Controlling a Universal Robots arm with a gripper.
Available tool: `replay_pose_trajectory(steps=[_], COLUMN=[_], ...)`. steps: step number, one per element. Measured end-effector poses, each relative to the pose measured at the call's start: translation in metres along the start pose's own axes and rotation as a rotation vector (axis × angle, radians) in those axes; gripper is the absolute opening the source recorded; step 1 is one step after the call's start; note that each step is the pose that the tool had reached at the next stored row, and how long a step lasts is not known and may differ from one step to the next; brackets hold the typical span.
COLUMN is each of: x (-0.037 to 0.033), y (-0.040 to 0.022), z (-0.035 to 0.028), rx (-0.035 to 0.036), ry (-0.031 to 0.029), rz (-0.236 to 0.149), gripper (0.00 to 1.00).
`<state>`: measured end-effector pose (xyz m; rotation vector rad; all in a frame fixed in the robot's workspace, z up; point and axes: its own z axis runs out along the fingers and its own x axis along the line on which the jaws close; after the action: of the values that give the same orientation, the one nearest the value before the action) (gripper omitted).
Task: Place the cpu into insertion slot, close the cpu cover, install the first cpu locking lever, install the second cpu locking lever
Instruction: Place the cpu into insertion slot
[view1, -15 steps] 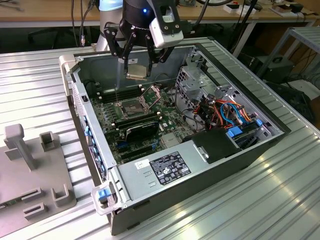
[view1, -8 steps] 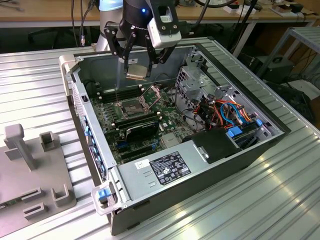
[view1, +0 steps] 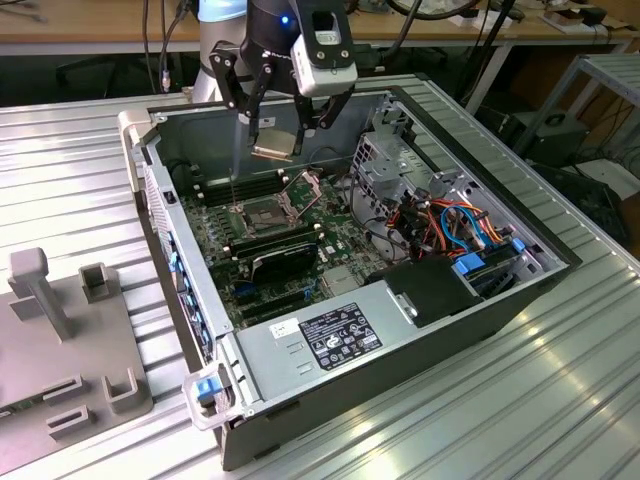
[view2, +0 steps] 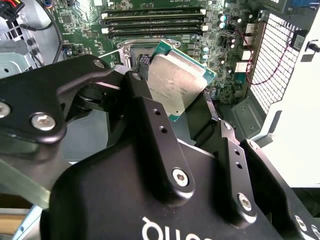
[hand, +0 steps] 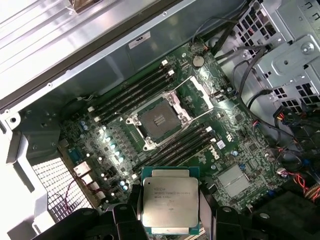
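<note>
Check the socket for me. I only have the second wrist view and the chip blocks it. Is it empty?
Observer: Yes. In the first wrist view the insertion slot is bare, with its dark centre exposed and no chip in it.
Operator: Cover out of the way?
Observer: In the exterior view the cpu cover appears tipped up at the slot's edge, not folded down over it.
Operator: How high is the chip?
Observer: The exterior view shows the cpu near the level of the case's top edge, well clear of the motherboard and not touching the slot.
</note>
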<state>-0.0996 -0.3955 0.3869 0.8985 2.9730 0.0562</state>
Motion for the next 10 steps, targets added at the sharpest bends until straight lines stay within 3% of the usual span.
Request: replay_pose_trajectory(steps=[10], x=[0.0001], y=[0.0001], z=[0.0000], rx=[0.0015], ry=[-0.0027], rz=[0.060], gripper=[0.55])
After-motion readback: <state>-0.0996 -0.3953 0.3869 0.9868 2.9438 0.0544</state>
